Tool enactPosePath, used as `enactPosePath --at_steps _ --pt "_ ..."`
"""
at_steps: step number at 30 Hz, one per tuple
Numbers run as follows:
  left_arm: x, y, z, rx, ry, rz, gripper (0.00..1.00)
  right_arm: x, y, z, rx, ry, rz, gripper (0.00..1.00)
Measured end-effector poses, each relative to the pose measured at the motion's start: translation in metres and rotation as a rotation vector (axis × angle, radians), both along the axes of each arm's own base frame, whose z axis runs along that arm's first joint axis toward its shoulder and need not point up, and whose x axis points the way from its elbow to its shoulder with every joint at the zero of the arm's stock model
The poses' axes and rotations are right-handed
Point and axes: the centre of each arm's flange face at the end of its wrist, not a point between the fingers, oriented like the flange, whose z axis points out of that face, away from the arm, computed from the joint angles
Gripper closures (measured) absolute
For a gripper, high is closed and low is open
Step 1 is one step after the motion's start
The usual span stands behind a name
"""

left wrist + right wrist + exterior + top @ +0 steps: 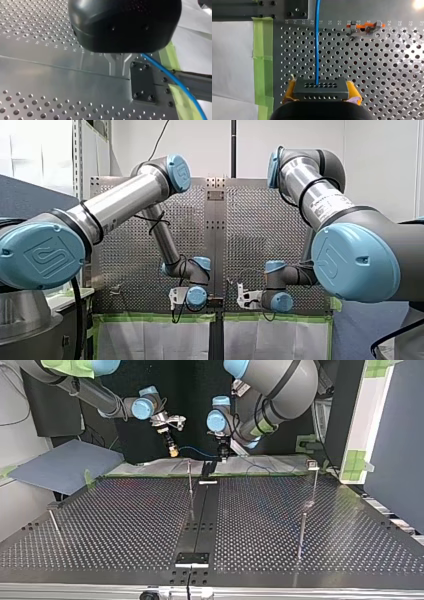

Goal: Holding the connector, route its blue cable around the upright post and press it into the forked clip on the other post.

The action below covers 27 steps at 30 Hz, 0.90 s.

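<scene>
In the right wrist view, my right end effector (321,90) pinches the connector (321,95) between yellow pads (290,91), near the tabletop's (374,75) green-taped edge. Its blue cable (317,50) runs straight ahead. In the top view, the cable spans to my left end effector (222,454) over that edge. In the left wrist view, my metal fingers (115,65) are pressed together, with the cable just beside them.

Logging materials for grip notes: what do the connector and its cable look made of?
Connector: matte dark grey, moulded-looking block with rows of holes, likely plastic. Blue cable: smooth, slightly glossy jacket, probably plastic or rubber.
</scene>
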Motion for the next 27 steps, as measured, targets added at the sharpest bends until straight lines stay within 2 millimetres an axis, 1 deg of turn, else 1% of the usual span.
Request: enactPosePath --at_steps 11,19,27 --pt "-0.009 -0.013 0.001 0.006 -0.006 -0.025 0.85 -0.002 -0.002 0.000 -0.002 0.002 -0.010 1.00" --pt "-0.013 -0.024 0.006 0.024 -0.014 -0.024 0.85 -0.006 -0.005 0.000 -0.002 0.005 -0.030 1.00" --pt "-0.012 -0.037 0.015 0.035 -0.034 0.011 0.85 -0.017 -0.022 0.003 -0.008 0.003 -0.060 1.00"
